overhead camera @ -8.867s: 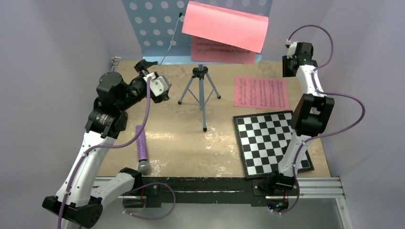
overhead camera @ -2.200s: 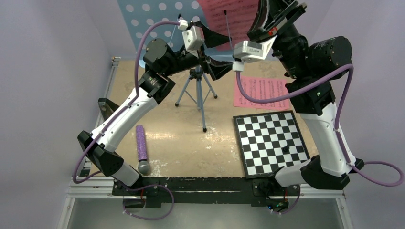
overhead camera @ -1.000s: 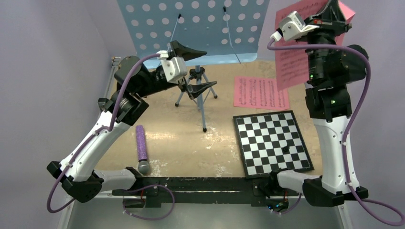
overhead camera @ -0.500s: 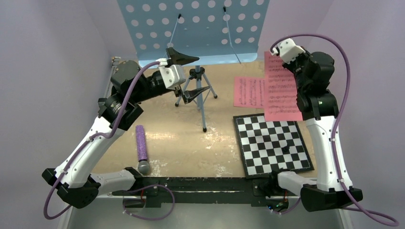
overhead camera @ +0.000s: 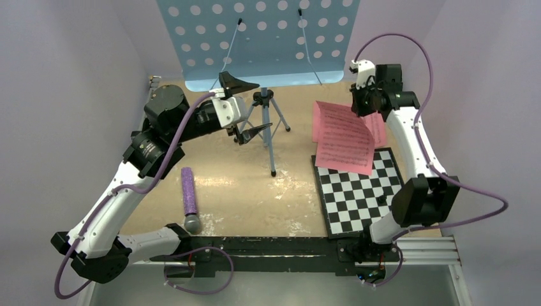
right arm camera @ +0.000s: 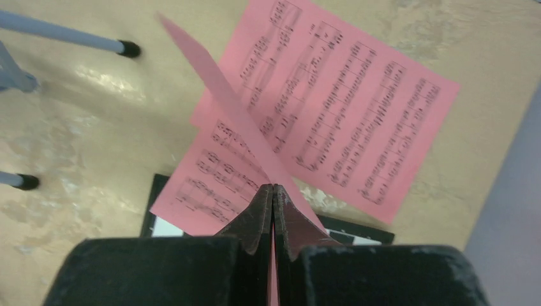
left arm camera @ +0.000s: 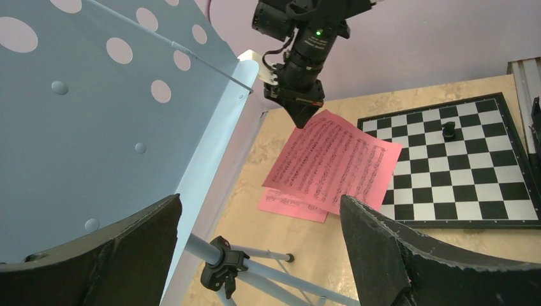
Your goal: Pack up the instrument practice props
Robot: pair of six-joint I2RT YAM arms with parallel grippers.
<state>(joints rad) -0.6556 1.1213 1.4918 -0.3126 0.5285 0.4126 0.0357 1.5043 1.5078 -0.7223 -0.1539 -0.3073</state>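
The light-blue perforated music stand (overhead camera: 268, 38) stands at the back on its tripod (overhead camera: 269, 124); its desk is bare. My left gripper (overhead camera: 245, 105) is open and empty just left of the tripod's post, whose clamp (left arm camera: 220, 271) shows between the jaws in the left wrist view. My right gripper (overhead camera: 363, 105) is shut on the top edge of a pink sheet-music page (overhead camera: 344, 140) that hangs curled above a second pink page (overhead camera: 381, 131) lying flat on the table. Both show in the right wrist view: held page (right arm camera: 210, 169), flat page (right arm camera: 344, 108). No metronome is in view.
A black-and-white checkered board (overhead camera: 363, 191) lies front right, with a small black piece (overhead camera: 381, 199) on it; the held page overlaps its far edge. A purple microphone (overhead camera: 189, 199) lies front left. Purple walls close in both sides.
My right arm has brought the pink page down from high at the right to low over the flat page and board. My left gripper has drawn back a little, still open.
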